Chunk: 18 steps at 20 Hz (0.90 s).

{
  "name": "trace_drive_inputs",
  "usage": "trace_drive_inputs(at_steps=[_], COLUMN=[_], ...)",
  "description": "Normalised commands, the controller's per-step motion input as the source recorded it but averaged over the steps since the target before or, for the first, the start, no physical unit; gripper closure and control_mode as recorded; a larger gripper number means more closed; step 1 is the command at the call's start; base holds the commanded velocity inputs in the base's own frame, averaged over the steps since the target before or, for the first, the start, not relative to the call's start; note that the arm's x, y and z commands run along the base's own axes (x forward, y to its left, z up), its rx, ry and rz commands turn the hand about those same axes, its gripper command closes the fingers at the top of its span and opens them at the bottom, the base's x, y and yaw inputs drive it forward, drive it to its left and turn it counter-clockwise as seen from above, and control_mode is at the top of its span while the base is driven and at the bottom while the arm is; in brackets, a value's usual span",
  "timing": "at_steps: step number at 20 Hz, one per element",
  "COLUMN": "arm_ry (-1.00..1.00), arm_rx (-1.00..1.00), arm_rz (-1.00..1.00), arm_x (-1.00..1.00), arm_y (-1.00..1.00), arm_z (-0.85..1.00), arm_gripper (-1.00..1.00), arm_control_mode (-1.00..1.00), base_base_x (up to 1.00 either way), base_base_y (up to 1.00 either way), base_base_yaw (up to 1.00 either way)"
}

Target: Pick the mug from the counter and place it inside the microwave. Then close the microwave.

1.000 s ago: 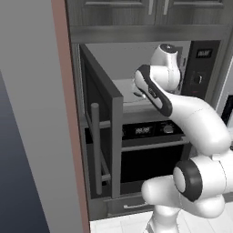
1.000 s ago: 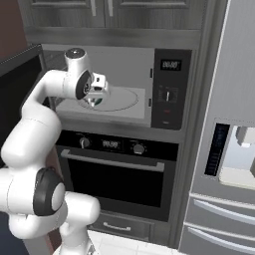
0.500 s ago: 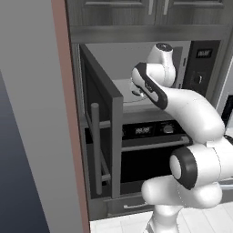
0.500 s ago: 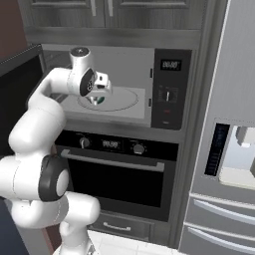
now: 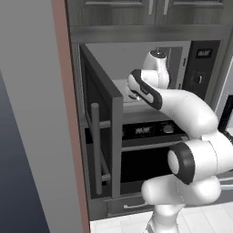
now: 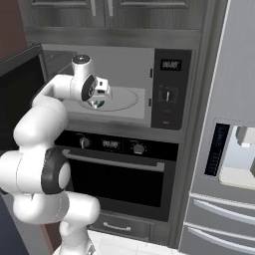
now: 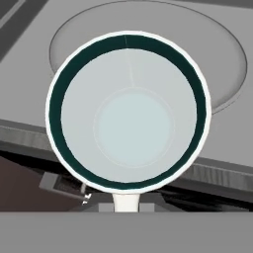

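Note:
The mug [image 7: 128,113] is pale with a teal inner rim, and I look straight down into it in the hand view. My gripper [image 6: 99,98] is shut on the mug [image 6: 98,103], holding it just above the front sill of the microwave [image 6: 169,89]. The round turntable [image 7: 225,54] lies beyond and below it. The microwave door [image 5: 102,132] stands wide open to the left, its bar handle [image 5: 95,150] facing me. In the left base view my own arm covers the hand. The counter is out of view.
An oven [image 6: 117,172] with knobs and a horizontal handle sits directly under the microwave. A fridge [image 6: 229,149] with a dispenser stands to the right. Dark cabinets [image 6: 104,10] run above. A tall grey side panel [image 5: 32,113] lies left of the open door.
The wrist has swung slightly left and dipped, lowering the mug a little at the microwave's mouth. The grip stays the same and the door has not moved.

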Motion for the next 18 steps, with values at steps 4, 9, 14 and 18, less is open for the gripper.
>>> trace_drive_inputs(at_steps=[4,9,14,18], arm_ry=[0.0,0.0,0.0,0.0], arm_rx=[0.0,0.0,0.0,0.0], arm_rz=[0.0,0.0,0.0,0.0], arm_x=[0.26,0.39,0.49,0.57], arm_y=[0.09,0.09,0.06,0.03], arm_z=[-0.05,-0.09,-0.05,0.0], arm_gripper=[1.0,1.0,1.0,1.0], arm_control_mode=[-1.0,-1.0,-1.0,-1.0], base_base_x=[0.0,0.0,0.0,0.0], base_base_y=[0.0,0.0,0.0,0.0], base_base_yaw=[0.0,0.0,0.0,0.0])
